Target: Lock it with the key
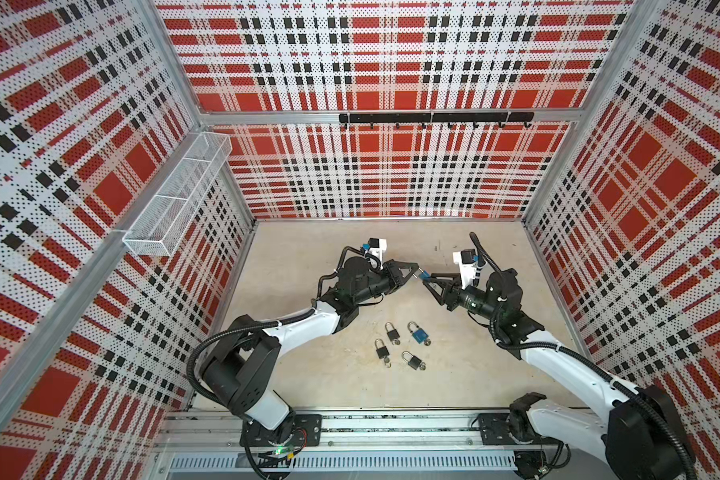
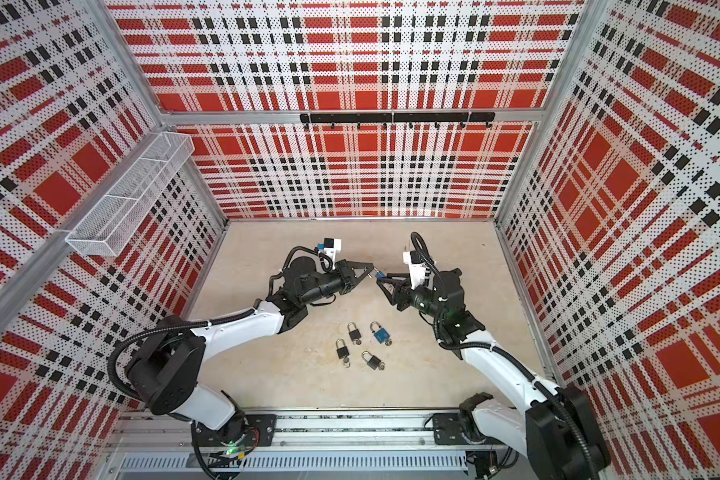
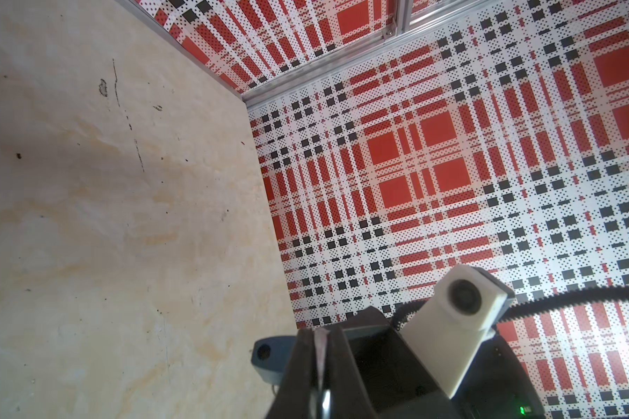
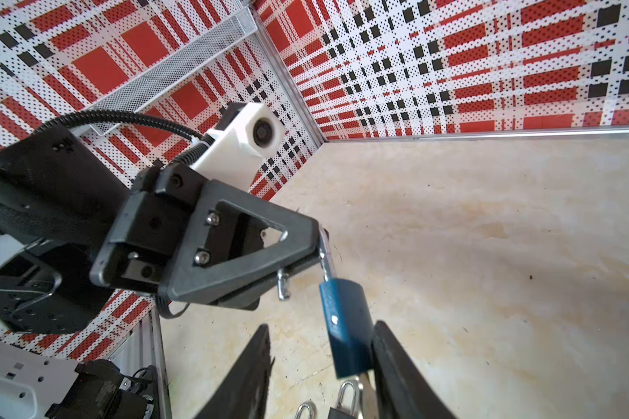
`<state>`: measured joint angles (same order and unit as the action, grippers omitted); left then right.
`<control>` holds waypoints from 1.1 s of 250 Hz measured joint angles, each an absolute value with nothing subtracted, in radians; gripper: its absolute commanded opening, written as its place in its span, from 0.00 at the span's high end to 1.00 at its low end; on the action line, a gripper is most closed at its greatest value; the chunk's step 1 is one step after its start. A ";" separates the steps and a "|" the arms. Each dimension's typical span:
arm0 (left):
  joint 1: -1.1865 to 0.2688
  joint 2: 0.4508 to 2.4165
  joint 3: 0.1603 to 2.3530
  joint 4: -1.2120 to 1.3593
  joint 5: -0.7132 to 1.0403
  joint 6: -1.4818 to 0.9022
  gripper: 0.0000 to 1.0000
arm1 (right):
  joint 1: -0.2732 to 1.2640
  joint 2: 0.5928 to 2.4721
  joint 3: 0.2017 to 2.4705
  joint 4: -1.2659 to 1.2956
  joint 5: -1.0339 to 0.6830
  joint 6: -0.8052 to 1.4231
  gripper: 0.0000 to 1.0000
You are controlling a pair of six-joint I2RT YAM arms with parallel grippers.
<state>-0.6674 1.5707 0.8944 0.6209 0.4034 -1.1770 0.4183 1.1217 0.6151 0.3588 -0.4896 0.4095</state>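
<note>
Blue padlock (image 4: 345,326) hangs by its shackle (image 4: 327,263), pinched in the left tool (image 4: 316,248); right tool (image 4: 321,325) spread around its body.

I see a blue padlock (image 4: 345,326) with a matt, finely grainy body and a shiny metal shackle (image 4: 327,263). The tabletop (image 4: 487,217) looks smooth, matt, faintly scuffed.

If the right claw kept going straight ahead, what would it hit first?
Probably the blue padlock, sitting between the open jaws of the right gripper, its shackle pinched in the left gripper.
</note>
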 measured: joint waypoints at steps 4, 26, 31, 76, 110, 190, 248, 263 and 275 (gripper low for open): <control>-0.667 1.571 0.894 0.621 0.404 -1.178 1.00 | 0.418 1.123 0.618 0.360 -0.490 0.409 0.58; -0.667 1.571 0.894 0.621 0.405 -1.182 1.00 | 0.418 1.140 0.633 0.361 -0.495 0.407 0.59; -0.667 1.571 0.894 0.621 0.405 -1.182 1.00 | 0.418 1.145 0.635 0.361 -0.495 0.407 0.59; -0.667 1.571 0.895 0.621 0.407 -1.187 1.00 | 0.418 1.171 0.641 0.357 -0.498 0.406 0.60; -0.667 1.571 0.899 0.620 0.408 -1.188 1.00 | 0.419 1.183 0.641 0.355 -0.496 0.403 0.65; -0.667 1.571 0.908 0.624 0.411 -1.193 1.00 | 0.419 1.205 0.643 0.349 -0.493 0.400 0.71; -0.667 1.571 0.908 0.628 0.409 -1.202 1.00 | 0.421 1.209 0.644 0.350 -0.497 0.395 0.82; -0.667 1.572 0.908 0.629 0.406 -1.208 1.00 | 0.424 1.209 0.644 0.354 -0.513 0.387 0.88; -0.665 1.572 0.908 0.631 0.407 -1.212 1.00 | 0.428 1.209 0.644 0.356 -0.513 0.386 0.95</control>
